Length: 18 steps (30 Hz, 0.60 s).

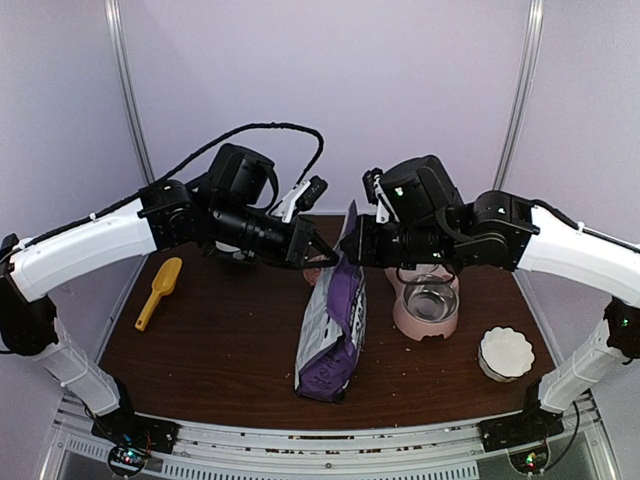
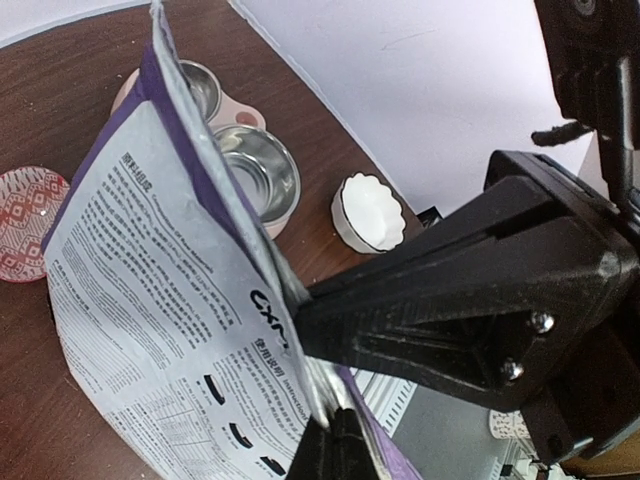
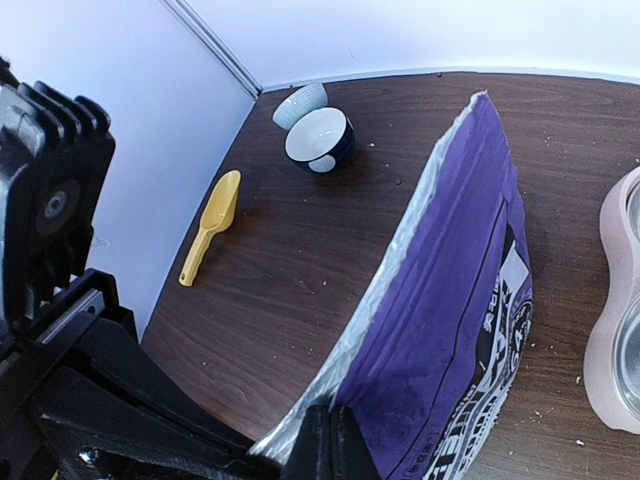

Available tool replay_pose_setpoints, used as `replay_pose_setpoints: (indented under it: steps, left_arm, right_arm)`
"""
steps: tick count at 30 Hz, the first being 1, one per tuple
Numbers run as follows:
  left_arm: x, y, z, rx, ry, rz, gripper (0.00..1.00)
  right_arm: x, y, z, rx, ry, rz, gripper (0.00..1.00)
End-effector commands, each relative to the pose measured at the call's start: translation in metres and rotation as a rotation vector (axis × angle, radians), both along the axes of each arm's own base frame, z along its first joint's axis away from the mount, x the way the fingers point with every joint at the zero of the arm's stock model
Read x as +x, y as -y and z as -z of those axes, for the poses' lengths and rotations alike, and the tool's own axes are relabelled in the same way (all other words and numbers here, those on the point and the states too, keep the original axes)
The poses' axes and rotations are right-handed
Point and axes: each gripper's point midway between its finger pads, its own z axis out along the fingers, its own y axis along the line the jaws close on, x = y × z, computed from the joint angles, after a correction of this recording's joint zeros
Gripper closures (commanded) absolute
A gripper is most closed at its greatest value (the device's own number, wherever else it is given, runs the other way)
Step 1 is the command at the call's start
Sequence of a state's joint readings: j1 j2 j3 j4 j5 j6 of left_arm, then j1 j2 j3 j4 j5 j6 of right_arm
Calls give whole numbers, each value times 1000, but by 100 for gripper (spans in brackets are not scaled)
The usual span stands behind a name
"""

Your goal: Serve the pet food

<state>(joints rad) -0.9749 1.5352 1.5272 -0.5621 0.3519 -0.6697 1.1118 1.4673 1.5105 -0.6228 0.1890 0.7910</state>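
Both end effectors meet at the top edge of the purple bag, which stands upright in the middle of the tabletop, its long axis running from the base at lower centre of the top view up to the mouth at mid-frame. The left end effector is closed, pinching that top edge from the left, on the grey printed face seen in the left wrist view. The right end effector is closed too, pinching the same edge just beside it from the right, on the purple face. No pet food shows in any view; by my judgement it is inside the bag, directly beneath both pinches. So the coming move probably turns on the two grips sitting on opposite faces of one seam: pulling apart, left and right across the top view, should part the mouth. The pink feeder sits just right of the bag, nearer the right arm, and the yellow scoop lies well apart at the left, nearer the left arm.
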Motion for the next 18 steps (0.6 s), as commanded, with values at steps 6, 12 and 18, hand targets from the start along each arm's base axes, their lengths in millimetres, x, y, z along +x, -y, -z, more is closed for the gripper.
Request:
replay_pose_setpoints:
  steps: [6, 12, 18]
  left_arm:
    - [15, -12, -37, -59, 92, -89, 100]
    - [16, -13, -37, -59, 95, -98, 100]
    - [18, -15, -37, -55, 97, -120, 100]
  right_arm:
    - [-8, 38, 23, -267, 37, 23, 100]
    - [-8, 39, 26, -286, 35, 26, 100]
    - [-7, 44, 27, -306, 35, 43, 100]
